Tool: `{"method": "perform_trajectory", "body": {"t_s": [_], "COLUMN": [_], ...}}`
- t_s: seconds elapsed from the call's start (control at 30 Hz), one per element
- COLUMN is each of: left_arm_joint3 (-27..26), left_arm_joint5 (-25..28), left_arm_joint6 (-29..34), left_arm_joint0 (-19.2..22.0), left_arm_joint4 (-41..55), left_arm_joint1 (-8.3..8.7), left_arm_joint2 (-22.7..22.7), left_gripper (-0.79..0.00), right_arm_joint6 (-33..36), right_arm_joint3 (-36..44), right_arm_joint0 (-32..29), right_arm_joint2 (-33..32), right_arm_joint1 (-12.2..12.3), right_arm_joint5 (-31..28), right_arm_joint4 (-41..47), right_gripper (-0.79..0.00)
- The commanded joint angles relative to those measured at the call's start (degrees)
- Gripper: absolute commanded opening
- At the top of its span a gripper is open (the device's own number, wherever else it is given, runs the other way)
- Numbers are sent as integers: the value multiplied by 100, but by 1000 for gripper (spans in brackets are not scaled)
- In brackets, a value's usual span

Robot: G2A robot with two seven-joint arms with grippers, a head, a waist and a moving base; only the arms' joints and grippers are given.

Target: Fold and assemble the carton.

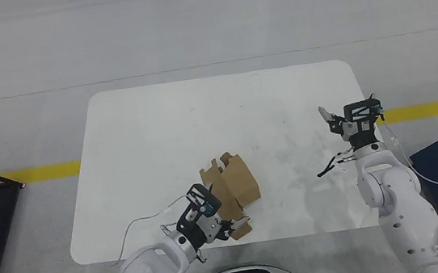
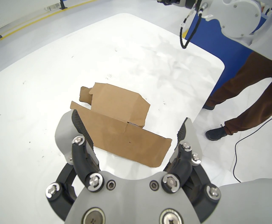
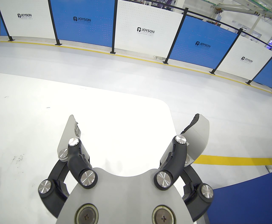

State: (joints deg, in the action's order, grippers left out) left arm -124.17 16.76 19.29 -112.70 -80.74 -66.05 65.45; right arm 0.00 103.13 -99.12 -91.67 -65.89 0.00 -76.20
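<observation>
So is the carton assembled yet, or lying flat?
Partly folded, not assembled: the carton lies low on the table, flaps splayed.

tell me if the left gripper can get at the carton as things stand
Probably yes: the left gripper is open right at the near flap of the carton, with nothing between them.

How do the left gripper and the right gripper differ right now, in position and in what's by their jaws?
The left gripper is at the near edge of the table; the right gripper is by its right edge. The left gripper's jaws flank a flap of the flat brown carton; the right gripper's jaws frame bare table. Both are open and hold nothing.
</observation>
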Motion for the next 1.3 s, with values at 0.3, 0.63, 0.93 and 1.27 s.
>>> {"method": "perform_trajectory", "body": {"t_s": [0.3, 0.63, 0.93, 1.27], "left_arm_joint3": [331, 433, 433, 433], "left_arm_joint5": [-358, -590, -590, -590], "left_arm_joint6": [158, 280, 280, 280], "left_arm_joint0": [392, 550, 550, 550], "left_arm_joint4": [-389, -690, -690, -690], "left_arm_joint1": [-54, -93, -93, -93], "left_arm_joint2": [-545, -1002, -1002, -1002], "left_gripper": [0, 0, 0, 0], "right_arm_joint6": [0, 0, 0, 0], "right_arm_joint3": [0, 0, 0, 0], "right_arm_joint0": [0, 0, 0, 0], "right_arm_joint2": [0, 0, 0, 0], "right_arm_joint1": [0, 0, 0, 0], "right_arm_joint5": [0, 0, 0, 0], "right_arm_joint4": [0, 0, 0, 0], "right_gripper": [0, 0, 0, 0]}}
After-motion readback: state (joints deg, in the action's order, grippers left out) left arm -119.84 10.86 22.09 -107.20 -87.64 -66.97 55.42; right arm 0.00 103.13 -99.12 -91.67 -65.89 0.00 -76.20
